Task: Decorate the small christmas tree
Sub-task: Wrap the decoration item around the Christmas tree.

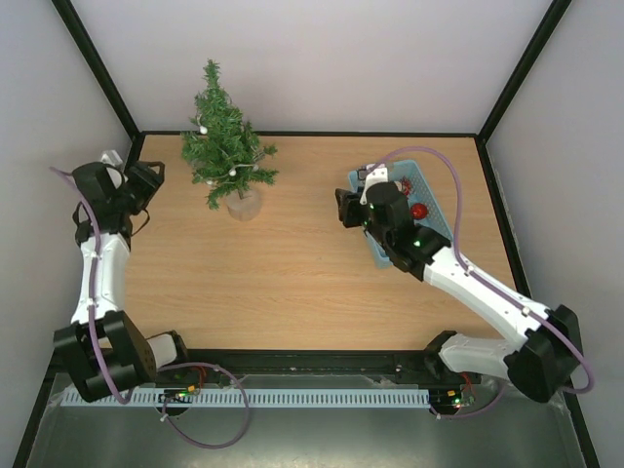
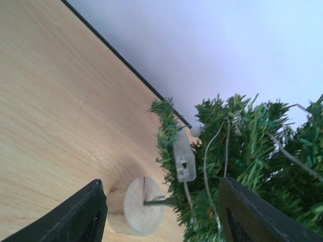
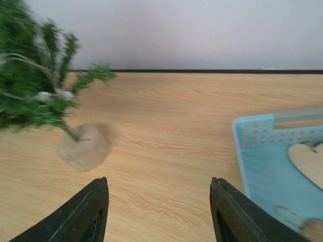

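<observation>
Branches of the small christmas tree (image 1: 226,146) stand upright on a round wooden base (image 1: 244,205) at the far left of the table (image 1: 292,283). A thin wire (image 2: 206,166) with white beads and a clear little box (image 2: 184,162) is wound through them. The left gripper (image 2: 161,212) hangs just left of the tree, pointing at it, jaws apart and empty. Well to the right, the right gripper (image 3: 157,201) hovers beside a blue basket (image 3: 257,151) holding a wooden heart (image 3: 308,161) and a red ornament (image 1: 419,210). Its jaws are also spread, gripping nothing.

small christmas tree (image 3: 30,96): blurred, cut by left edge | blue basket (image 1: 409,175): cut by right edge
</observation>
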Robot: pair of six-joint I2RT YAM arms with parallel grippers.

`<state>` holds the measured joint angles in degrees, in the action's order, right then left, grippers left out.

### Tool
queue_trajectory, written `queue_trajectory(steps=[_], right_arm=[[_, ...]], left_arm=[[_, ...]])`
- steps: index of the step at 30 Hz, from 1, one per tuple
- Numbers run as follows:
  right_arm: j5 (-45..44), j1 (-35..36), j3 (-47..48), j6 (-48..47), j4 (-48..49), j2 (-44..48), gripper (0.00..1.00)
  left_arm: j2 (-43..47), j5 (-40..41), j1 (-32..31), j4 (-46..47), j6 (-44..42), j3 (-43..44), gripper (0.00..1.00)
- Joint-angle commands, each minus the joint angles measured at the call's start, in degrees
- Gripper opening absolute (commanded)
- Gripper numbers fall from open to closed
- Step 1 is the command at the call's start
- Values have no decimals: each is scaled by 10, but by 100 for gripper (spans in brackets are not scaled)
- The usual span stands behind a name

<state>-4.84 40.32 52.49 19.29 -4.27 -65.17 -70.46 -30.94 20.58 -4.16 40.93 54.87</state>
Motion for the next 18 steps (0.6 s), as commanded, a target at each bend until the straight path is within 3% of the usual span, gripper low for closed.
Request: queue_trajectory(steps=[1,10,18], right_arm=[[-47,-34,56,-15,-80,-53,53],[13,-76,70,-2,-60,-74,49],[76,-76,24,37,16,-48,45]], left_arm=[[45,56,-19,-20,-26,-52,61],[-8,9,-22,72,60,-130,54],[-155,-36,-39,272,162,-159,45]])
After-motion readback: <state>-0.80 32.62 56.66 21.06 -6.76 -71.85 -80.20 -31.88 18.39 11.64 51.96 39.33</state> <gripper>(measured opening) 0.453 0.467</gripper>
